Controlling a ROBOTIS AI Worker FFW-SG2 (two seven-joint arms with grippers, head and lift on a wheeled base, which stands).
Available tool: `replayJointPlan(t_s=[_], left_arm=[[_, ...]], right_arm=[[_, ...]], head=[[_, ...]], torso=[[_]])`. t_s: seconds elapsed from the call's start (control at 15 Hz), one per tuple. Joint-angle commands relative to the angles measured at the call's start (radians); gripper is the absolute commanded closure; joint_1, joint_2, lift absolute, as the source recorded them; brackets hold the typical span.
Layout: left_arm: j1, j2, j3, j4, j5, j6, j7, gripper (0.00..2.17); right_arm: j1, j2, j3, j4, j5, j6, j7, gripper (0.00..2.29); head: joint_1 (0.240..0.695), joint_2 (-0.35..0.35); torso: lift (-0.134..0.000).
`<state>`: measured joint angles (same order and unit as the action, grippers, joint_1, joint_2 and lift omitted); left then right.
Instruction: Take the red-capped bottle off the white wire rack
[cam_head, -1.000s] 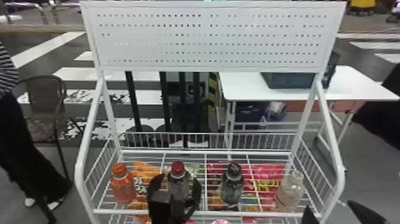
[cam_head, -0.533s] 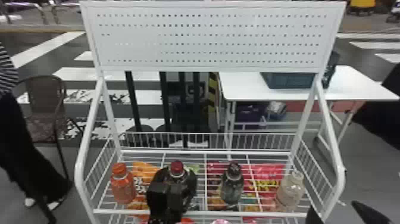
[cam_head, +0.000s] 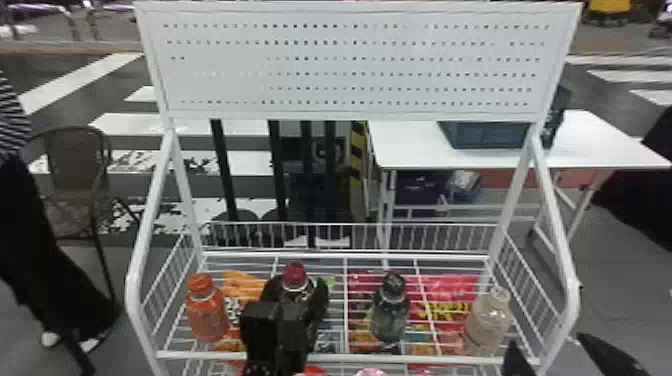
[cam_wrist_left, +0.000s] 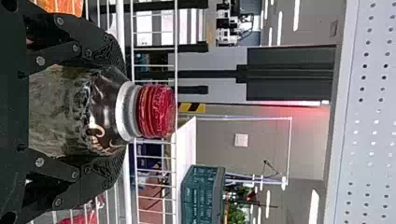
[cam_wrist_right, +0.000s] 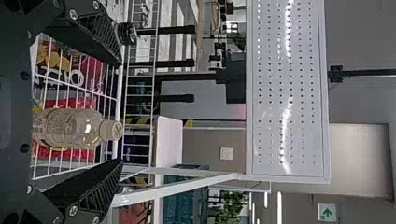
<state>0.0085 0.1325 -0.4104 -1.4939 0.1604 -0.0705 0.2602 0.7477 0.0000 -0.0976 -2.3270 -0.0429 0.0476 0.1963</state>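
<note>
Red-capped bottle, upright, sits btwn the two fingers of the L gripper, which close in from both sides against its dark shoulder; cap + pale neck ring stick out past the tips. So L claw = holding that btl. Loc: within the white wire rack, L of center, nearer the front edge than the back edge. Base is hidden in the head view behind the L gripper, so can't tell if it touches the wires. R gripper is by the rack's front R corner, claw wide, fingers well apart. Other btls on the same shelf, all upright: orange bottle by the front L corner; black-capped bottle R of center, twd the front edge; clear bottle near the front R corner, also seen btwn the R gripper's spread fingers in the R wrist view, apart from both. Snack bags, red/pink/orange, show thru the shelf wires, below. Perforated panel tops the rack along its back. Behind, on the R: white table w/ a blue-green crate on top. Brown chair stands off past the rack's L side.
</note>
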Motion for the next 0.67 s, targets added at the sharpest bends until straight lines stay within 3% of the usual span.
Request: replayJointPlan(t_s=[0.0, 0.33, 0.6], left_arm=[[0.065, 0.036, 0.027, -0.184, 0.001, 0.113, 0.002, 1.45], [0.28, 0.07, 0.165, -0.577, -0.025, 0.251, 0.022, 1.44], [0.416, 0.091, 0.306, -0.772, -0.018, 0.337, 0.019, 1.44]], right_arm=[[-0.014, 0.001, 0.007, 0.003, 0.006, 0.022, 0.0, 0.15], [-0.034, 0.001, 0.025, -0.002, 0.015, 0.053, 0.0, 0.15], [-0.033, 0.001, 0.036, -0.006, 0.028, 0.053, 0.0, 0.15]], head=[[0.499, 0.0], [0.499, 0.0], [0.499, 0.0]], torso=[[0.0], [0.0], [0.0]])
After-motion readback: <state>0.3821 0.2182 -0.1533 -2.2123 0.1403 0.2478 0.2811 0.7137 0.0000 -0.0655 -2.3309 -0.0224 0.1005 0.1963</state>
